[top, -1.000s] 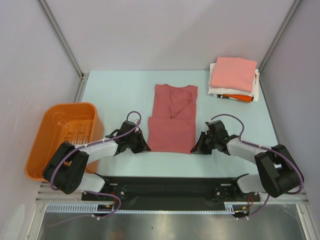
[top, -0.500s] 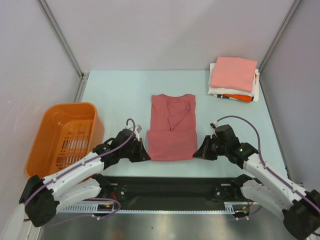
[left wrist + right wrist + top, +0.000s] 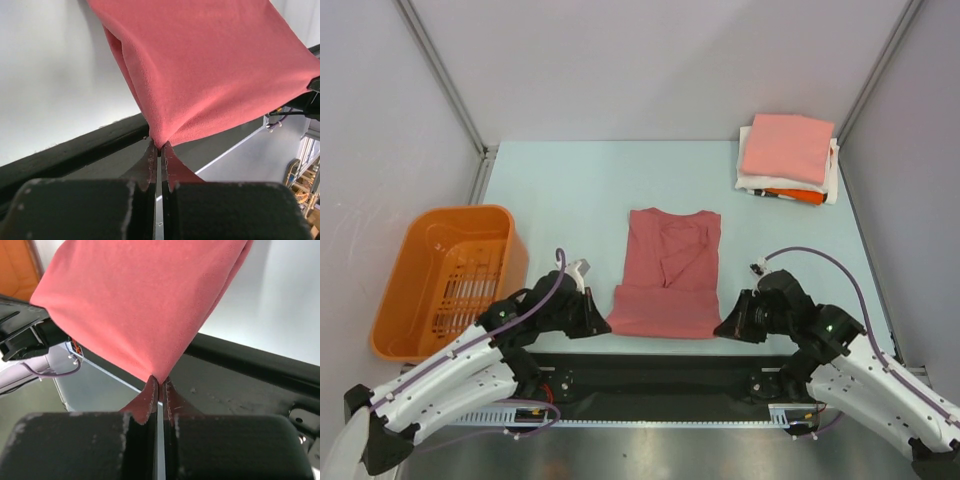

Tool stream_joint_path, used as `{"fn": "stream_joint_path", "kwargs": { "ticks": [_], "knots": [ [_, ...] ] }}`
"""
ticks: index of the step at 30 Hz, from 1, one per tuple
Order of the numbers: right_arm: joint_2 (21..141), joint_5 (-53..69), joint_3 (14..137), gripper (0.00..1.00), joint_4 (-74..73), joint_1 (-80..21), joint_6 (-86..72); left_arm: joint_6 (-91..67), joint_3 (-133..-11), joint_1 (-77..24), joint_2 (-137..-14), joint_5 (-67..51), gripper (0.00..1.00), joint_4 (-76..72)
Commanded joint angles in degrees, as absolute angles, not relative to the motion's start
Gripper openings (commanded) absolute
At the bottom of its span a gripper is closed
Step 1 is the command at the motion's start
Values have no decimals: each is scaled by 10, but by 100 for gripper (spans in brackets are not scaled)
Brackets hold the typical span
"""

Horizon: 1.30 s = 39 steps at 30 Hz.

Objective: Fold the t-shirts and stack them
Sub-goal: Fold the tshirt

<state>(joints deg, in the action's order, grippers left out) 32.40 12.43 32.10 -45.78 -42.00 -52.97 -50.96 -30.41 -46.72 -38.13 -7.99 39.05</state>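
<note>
While the left hand [image 3: 159, 146] and right hand [image 3: 160, 383] clamp its near corners, the dusty-red t-shirt [image 3: 670, 272] drapes — soft, fine-knit, rectangular.

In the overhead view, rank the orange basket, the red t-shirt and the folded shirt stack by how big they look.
Largest to smallest:
orange basket
dusty-red t-shirt
stack of folded t-shirts
</note>
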Motion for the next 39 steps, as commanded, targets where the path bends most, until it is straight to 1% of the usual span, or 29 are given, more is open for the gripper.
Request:
{"fn": "stream_joint_path", "kwargs": {
  "ticks": [1, 4, 7, 12, 15, 19, 30, 35, 39],
  "knots": [
    [363, 58, 394, 0, -495, -422, -511, -485, -380, -468, -406, -22, 0, 434],
    [419, 26, 456, 0, -502, -411, -476, -460, -442, -466, -457, -1, 0, 446],
    [476, 30, 513, 0, -504, -368, -428, -428, -501, -450, -513, 16, 0, 446],
    [560, 70, 583, 0, -470, -278, -352, -371, -597, -378, -627, -21, 0, 433],
    [619, 90, 618, 0, -447, -248, -320, -349, -656, -337, -682, -47, 0, 424],
    [710, 121, 660, 0, -423, -201, -292, -330, -731, -287, -800, -78, 0, 423],
    [894, 175, 765, 0, -395, -130, -248, -296, -935, -214, -1047, -152, 0, 446],
    [957, 186, 806, 0, -396, -115, -236, -289, -1021, -200, -1128, -161, 0, 474],
    [1007, 188, 841, 0, -394, -105, -233, -287, -1117, -192, -1200, -167, 0, 502]
  ]
}}
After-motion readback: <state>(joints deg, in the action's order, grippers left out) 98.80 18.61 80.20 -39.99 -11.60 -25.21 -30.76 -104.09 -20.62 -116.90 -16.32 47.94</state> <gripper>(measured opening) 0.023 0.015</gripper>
